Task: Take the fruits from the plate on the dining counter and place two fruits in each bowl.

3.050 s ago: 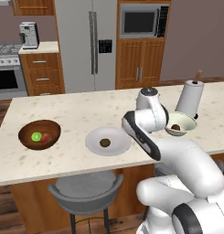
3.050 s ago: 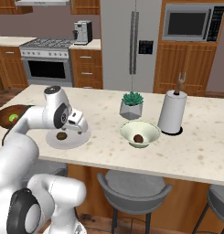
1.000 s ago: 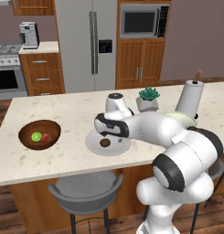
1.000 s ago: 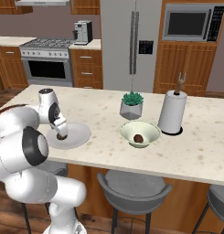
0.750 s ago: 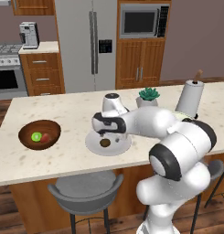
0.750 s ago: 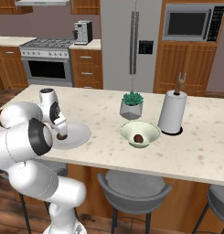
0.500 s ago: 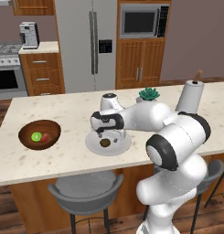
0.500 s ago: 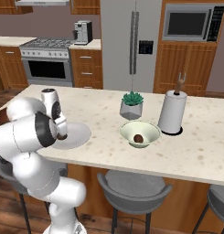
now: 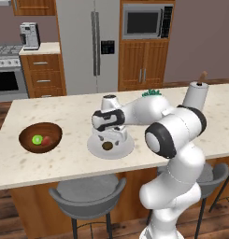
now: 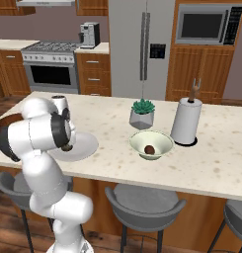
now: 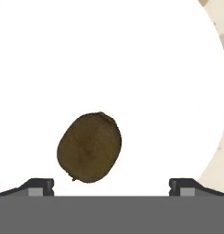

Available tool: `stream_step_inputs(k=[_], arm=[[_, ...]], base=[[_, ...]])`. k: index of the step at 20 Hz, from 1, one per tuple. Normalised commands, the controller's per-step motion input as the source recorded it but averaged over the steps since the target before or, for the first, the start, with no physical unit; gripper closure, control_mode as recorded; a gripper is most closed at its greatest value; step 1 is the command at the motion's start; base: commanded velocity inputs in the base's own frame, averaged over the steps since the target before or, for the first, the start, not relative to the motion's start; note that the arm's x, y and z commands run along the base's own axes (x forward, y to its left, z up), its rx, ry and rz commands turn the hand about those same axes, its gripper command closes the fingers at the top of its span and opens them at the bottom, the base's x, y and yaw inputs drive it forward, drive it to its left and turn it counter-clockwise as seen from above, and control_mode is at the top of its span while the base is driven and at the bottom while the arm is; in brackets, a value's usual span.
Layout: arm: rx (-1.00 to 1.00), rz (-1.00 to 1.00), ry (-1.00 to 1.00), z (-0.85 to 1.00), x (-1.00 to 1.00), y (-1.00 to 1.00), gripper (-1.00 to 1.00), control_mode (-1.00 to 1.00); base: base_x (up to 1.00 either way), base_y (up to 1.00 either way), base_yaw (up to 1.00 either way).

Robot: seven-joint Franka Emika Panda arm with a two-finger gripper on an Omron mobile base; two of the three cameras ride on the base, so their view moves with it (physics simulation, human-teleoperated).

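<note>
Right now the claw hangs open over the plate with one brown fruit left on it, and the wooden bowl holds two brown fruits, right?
Not quite. The wooden bowl holds a green fruit and a red fruit, not two brown ones, as the left base view shows. The rest stands: the open claw hangs over the plate, where one brown fruit is left.

Quick tally: four fruits total, one green (image 9: pixel 37 139) and one red (image 9: pixel 46 140) in the brown bowl (image 9: pixel 40 137), one brown (image 9: pixel 107 145) on the plate (image 9: pixel 110 148), another brown (image 10: pixel 149 149) in the cream bowl (image 10: pixel 151 144). Two bowls, one plate, one succulent (image 10: pixel 142 113), one paper towel roll (image 10: pixel 185 121).
</note>
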Motion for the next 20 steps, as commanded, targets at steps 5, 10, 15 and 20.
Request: stream_step_inputs(k=[5,10,15,20], arm=[[0.0,0.0,0.01,-0.22,0.05,0.04,-1.0,-1.0],[0.0,0.0,0.0,-0.16,0.1,0.07,-1.0,-1.0],[0.0,0.0,0.0,-0.16,0.04,0.04,-1.0,-1.0],[0.0,0.0,0.0,-0.11,0.0,0.01,-1.0,-1.0]], base=[[0.0,0.0,0.0],[0.0,0.0,0.0],[0.0,0.0,0.0],[0.0,0.0,0.0]])
